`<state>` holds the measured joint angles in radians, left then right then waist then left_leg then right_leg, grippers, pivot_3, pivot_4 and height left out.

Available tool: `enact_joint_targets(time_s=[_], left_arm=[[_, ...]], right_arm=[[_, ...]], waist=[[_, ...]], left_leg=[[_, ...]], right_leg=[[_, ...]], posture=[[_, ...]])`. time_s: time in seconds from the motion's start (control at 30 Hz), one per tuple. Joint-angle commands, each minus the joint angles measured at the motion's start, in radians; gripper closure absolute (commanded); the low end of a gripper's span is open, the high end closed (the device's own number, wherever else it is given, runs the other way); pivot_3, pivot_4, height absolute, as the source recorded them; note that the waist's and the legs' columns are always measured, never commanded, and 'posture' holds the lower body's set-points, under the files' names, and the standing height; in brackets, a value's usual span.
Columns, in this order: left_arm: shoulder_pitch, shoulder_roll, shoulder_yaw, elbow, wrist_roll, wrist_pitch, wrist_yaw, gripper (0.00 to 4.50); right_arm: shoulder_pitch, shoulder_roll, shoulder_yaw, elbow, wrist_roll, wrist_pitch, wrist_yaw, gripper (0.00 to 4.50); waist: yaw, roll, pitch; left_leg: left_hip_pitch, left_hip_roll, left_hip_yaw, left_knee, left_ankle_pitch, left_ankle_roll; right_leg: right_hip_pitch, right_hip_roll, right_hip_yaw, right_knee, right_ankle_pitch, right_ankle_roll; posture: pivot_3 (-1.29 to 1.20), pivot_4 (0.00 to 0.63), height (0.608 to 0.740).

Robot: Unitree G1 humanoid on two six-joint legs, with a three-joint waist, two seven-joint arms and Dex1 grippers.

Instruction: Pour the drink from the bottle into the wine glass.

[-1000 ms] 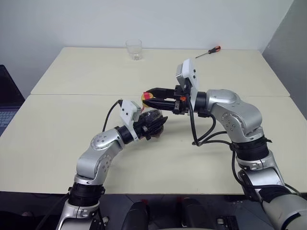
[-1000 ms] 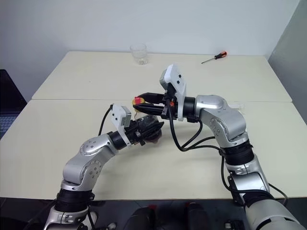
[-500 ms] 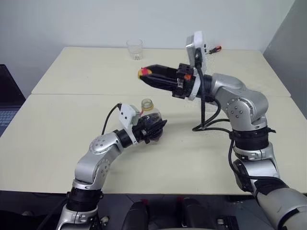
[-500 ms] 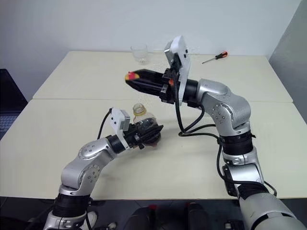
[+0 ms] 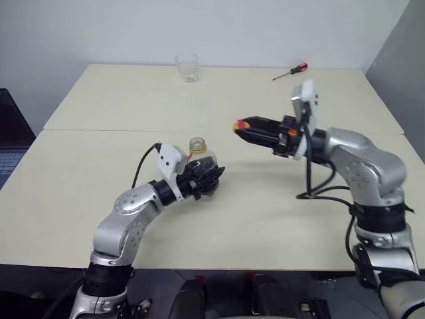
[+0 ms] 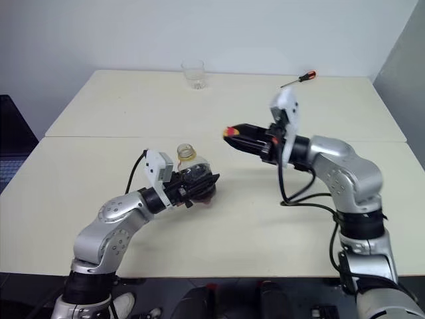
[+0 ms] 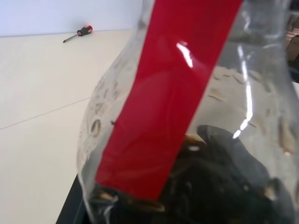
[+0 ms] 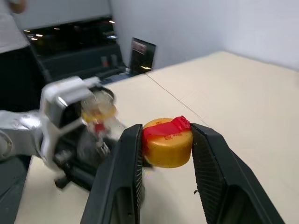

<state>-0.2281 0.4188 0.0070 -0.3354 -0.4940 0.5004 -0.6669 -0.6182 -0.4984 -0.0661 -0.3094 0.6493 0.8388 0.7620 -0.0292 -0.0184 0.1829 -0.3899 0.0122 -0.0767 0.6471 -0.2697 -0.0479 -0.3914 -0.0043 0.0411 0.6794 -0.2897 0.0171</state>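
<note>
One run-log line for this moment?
left hand: holds open bottle | right hand: holds yellow cap, clear of bottle | pour: not started

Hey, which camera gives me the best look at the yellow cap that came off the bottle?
The right wrist view: the yellow cap, with a red strip across its top, sits large and close between the right gripper jaws. The two eye views show it as a small yellow and red spot at that gripper's tip. In the left wrist view, the bottle is close up.

Two cream tables (image 5: 99, 219) stand pushed together before a plain pale wall (image 5: 133, 26).
</note>
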Motion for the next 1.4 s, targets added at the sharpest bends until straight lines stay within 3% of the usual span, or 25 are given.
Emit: enact_joint_targets(time_s=[0.03,0.2,0.43,0.77,1.0,1.03,1.17,1.27,1.4], left_arm=[[0.026,0.022,0.036,-0.088,-0.039,0.010,-0.002,2.28],[0.056,0.030,0.046,-0.112,-0.054,0.024,0.006,2.28],[0.055,0.009,0.022,-0.113,-0.064,0.031,0.005,2.28],[0.040,-0.006,0.003,-0.084,-0.049,0.006,0.003,2.28],[0.040,-0.029,-0.006,-0.089,-0.038,0.004,0.015,2.28],[0.040,-0.030,-0.006,-0.089,-0.038,0.004,0.016,2.28],[0.032,-0.033,-0.004,-0.086,-0.036,0.004,0.023,2.28],[0.035,-0.032,-0.002,-0.086,-0.036,0.004,0.024,2.28],[0.046,-0.027,0.010,-0.096,-0.039,0.009,0.033,2.28]], right_arm=[[0.105,-0.041,-0.071,-0.114,-0.021,0.008,-0.095,3.26],[0.321,0.007,-0.148,-0.217,-0.085,0.007,-0.310,3.26],[0.513,0.150,-0.115,-0.233,-0.242,-0.117,-0.516,3.26],[0.517,0.344,-0.115,-0.053,-0.369,-0.291,-0.691,3.26],[0.507,0.374,-0.112,-0.010,-0.376,-0.267,-0.718,3.26],[0.506,0.375,-0.118,-0.008,-0.375,-0.261,-0.722,2.54],[0.500,0.356,-0.132,-0.024,-0.359,-0.230,-0.710,1.29],[0.495,0.333,-0.138,-0.044,-0.343,-0.219,-0.687,0.11],[0.496,0.279,-0.147,-0.109,-0.324,-0.181,-0.659,0.04]], waist=[[0.000,0.000,0.000],[0.000,0.000,0.000],[-0.002,0.000,0.000],[-0.002,0.000,0.000],[-0.002,0.000,0.000],[-0.002,0.000,0.000],[-0.002,0.000,0.000],[-0.002,0.000,0.000],[-0.002,0.000,0.000]], left_leg=[[0.000,0.000,0.000,0.000,0.000,0.000],[0.001,0.000,0.000,0.001,0.000,0.000],[0.004,0.000,0.002,0.000,0.001,-0.001],[0.005,0.000,0.003,-0.001,0.001,-0.001],[0.006,0.000,0.004,-0.001,0.001,-0.001],[0.005,0.000,0.003,-0.001,0.001,-0.001],[0.005,0.000,0.003,-0.001,0.001,-0.001],[0.006,0.000,0.004,-0.001,0.001,-0.001],[0.005,-0.001,0.004,-0.001,0.001,-0.001]], right_leg=[[0.000,0.000,0.000,0.000,0.000,0.000],[0.001,0.001,0.000,0.001,0.000,0.000],[0.002,0.002,0.001,0.002,0.000,0.001],[0.002,0.003,0.002,0.002,0.000,0.001],[0.002,0.003,0.002,0.002,0.000,0.001],[0.002,0.003,0.002,0.002,0.000,0.001],[0.002,0.003,0.002,0.002,0.000,0.000],[0.002,0.003,0.002,0.002,0.000,0.001],[0.002,0.003,0.002,0.002,0.000,0.001]], posture=[[0.00,0.150,0.740],[0.00,0.150,0.740],[0.00,0.150,0.740],[0.00,0.150,0.740],[0.00,0.150,0.740],[0.00,0.150,0.740],[0.00,0.150,0.740],[0.00,0.150,0.740],[0.00,0.150,0.740]])
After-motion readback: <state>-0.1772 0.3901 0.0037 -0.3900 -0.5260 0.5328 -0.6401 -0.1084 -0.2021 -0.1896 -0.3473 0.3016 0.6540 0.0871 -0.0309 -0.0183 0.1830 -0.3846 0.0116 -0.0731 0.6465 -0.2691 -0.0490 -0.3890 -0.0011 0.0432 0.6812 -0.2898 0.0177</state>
